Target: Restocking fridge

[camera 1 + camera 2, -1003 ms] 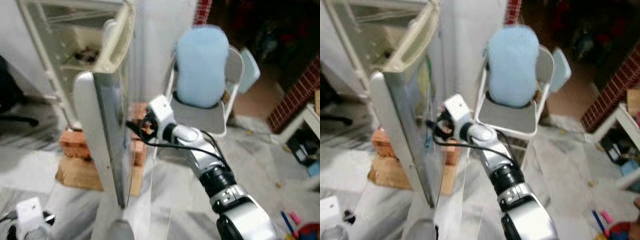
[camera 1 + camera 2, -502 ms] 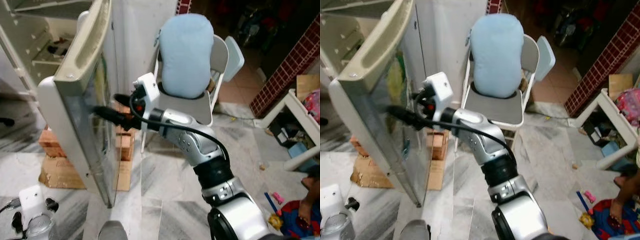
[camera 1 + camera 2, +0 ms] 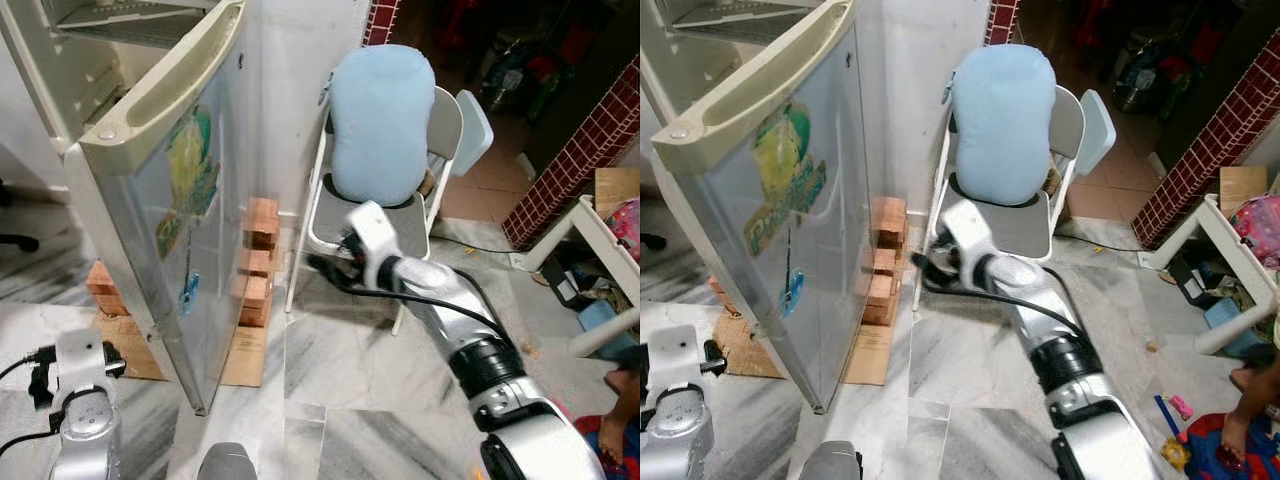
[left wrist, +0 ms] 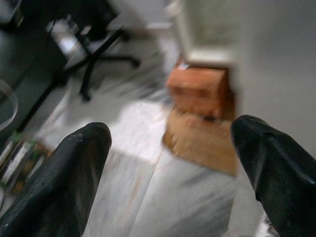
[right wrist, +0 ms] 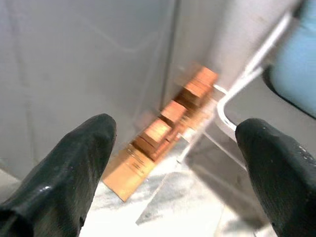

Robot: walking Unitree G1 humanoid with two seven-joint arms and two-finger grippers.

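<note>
Two end effectors are in play, and both are empty. The left end effector (image 4: 173, 173) hangs low on the robot's left side, near the floor, with its two black fingers spread wide apart and nothing between them. Past its fingers you can see marble floor (image 4: 148, 197) and a brick.

Next comes the fridge door (image 3: 170, 230). It stands swung out, tall and upright, with a colourful sticker (image 3: 190, 170) on its shiny front. Its free edge points toward the robot. Behind it the fridge (image 3: 90, 40) is open, and a wire shelf shows at the top. The fridge sits on stacked bricks (image 3: 258, 260) and a flat piece of cardboard (image 3: 245, 350).

Then comes the right end effector (image 3: 925, 268). It is held out low in front of the white folding chair (image 3: 445, 130) with the blue cushion (image 3: 380, 125), and its fingers are spread wide too, holding nothing. The door lies to its left, a little apart, and the bricks sit between the two.

I think the right arm is the nearer one to the door's front. To reach it, the arm would have to go left and up. No food to put away can be seen.
</note>
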